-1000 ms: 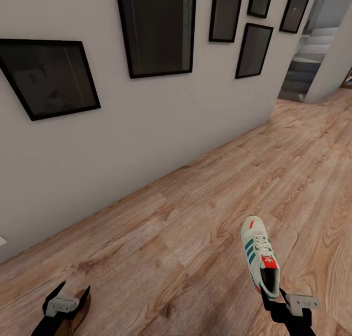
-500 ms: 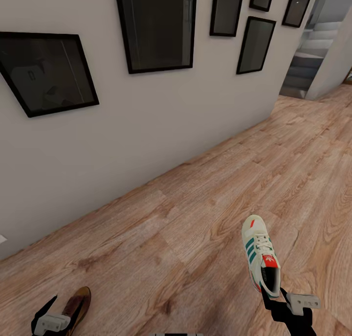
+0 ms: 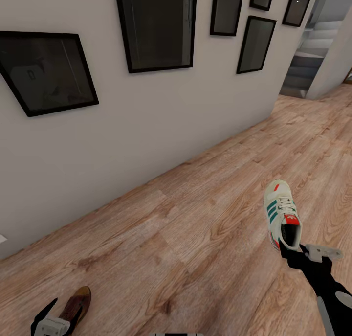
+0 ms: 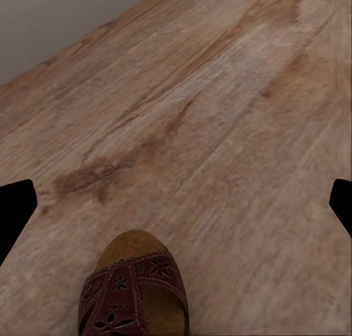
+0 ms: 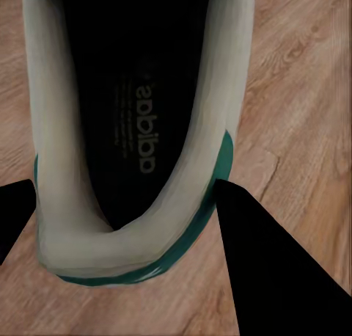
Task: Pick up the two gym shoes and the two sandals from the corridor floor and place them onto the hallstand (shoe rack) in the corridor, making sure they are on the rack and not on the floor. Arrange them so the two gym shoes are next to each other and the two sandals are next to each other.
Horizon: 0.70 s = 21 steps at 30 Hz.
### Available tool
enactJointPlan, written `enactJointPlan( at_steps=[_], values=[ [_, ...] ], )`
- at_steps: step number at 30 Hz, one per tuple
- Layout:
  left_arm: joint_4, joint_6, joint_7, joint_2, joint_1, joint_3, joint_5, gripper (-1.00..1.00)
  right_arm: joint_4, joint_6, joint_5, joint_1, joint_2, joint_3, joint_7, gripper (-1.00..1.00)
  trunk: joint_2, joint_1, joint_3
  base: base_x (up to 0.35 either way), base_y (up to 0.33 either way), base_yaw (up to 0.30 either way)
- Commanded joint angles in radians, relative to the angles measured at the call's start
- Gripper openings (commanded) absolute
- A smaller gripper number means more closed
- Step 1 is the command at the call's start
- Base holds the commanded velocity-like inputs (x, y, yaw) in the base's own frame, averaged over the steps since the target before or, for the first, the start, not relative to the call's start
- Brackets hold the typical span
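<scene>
A cream-white gym shoe (image 3: 281, 213) with green stripes and a red tongue label hangs above the wooden corridor floor (image 3: 195, 228). My right gripper (image 3: 293, 252) is shut on its heel. In the right wrist view the shoe's heel opening (image 5: 132, 94) sits between the two black fingers of the right gripper (image 5: 125, 193). A maroon sandal (image 3: 77, 302) with a tan footbed lies on the floor at the lower left. My left gripper (image 3: 66, 310) is open just over its near end. The left wrist view shows the sandal (image 4: 136, 292) below the wide-apart fingers of the left gripper (image 4: 176, 204). The hallstand, the second gym shoe and the second sandal are out of view.
A pale wall (image 3: 146, 125) with several black-framed pictures (image 3: 156, 25) runs along the left and far side. Grey stairs (image 3: 305, 67) rise at the far right behind a wall corner. Open plank floor stretches ahead and to the right.
My right gripper has carried the gym shoe up and to the right. Over the last second my left gripper has drawn back from the sandal, which still lies on the floor.
</scene>
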Motion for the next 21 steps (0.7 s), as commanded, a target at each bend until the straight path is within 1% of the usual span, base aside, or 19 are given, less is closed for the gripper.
enactJointPlan(
  at_steps=[1, 3, 4, 7, 9, 12, 13, 15, 21],
  values=[
    [-0.001, 0.001, 0.008, -0.004, 0.0, -0.031, -0.055, 1.0, -0.008, 0.035, 0.0, -0.018, -0.001, -0.006, 0.001, -1.0, 0.0, 0.0, 0.0, 0.0, 0.0, 0.0],
    [-0.001, 0.001, 0.031, -0.01, 0.0, -0.044, -0.079, 1.0, -0.011, 0.04, -0.002, -0.01, -0.001, -0.01, 0.002, -1.0, 0.0, 0.0, 0.0, 0.0, 0.0, 0.0],
    [-0.002, -0.001, 0.067, -0.017, 0.0, -0.05, -0.094, 1.0, -0.013, 0.038, -0.004, 0.003, 0.0, -0.013, 0.004, -1.0, 0.0, 0.0, 0.0, 0.0, 0.0, 0.0],
    [-0.002, -0.015, 0.111, -0.021, 0.0, -0.055, -0.104, 1.0, -0.016, 0.034, -0.007, 0.021, -0.001, -0.016, 0.006, -1.0, 0.0, 0.0, 0.0, 0.0, 0.0, 0.0],
    [0.0, -0.04, 0.128, -0.02, 0.0, -0.057, -0.109, 1.0, -0.017, 0.031, -0.008, 0.036, -0.001, -0.017, 0.008, -1.0, 0.0, 0.0, 0.0, 0.0, 0.0, 0.0],
    [0.004, -0.097, 0.141, -0.013, 0.003, -0.061, -0.116, 1.0, -0.017, 0.02, -0.008, 0.054, -0.001, -0.018, 0.009, -1.0, 0.0, 0.0, 0.0, 0.0, 0.0, 0.0],
    [0.004, -0.097, 0.141, -0.013, 0.003, -0.061, -0.116, 1.0, -0.017, 0.02, -0.008, 0.054, -0.001, -0.018, 0.009, -1.0, 0.0, 0.0, 0.0, 0.0, 0.0, 0.0],
    [0.01, -0.121, 0.145, -0.011, 0.007, -0.063, -0.118, 1.0, -0.018, 0.012, -0.009, 0.061, 0.0, -0.018, 0.009, -1.0, 0.0, 0.0, 0.0, 0.0, 0.0, 0.0],
    [0.027, -0.124, 0.141, -0.006, 0.02, -0.065, -0.122, 1.0, -0.017, 0.002, -0.009, 0.072, 0.0, -0.018, 0.009, -1.0, 0.0, 0.0, 0.0, 0.0, 0.0, 0.0]
  ],
)
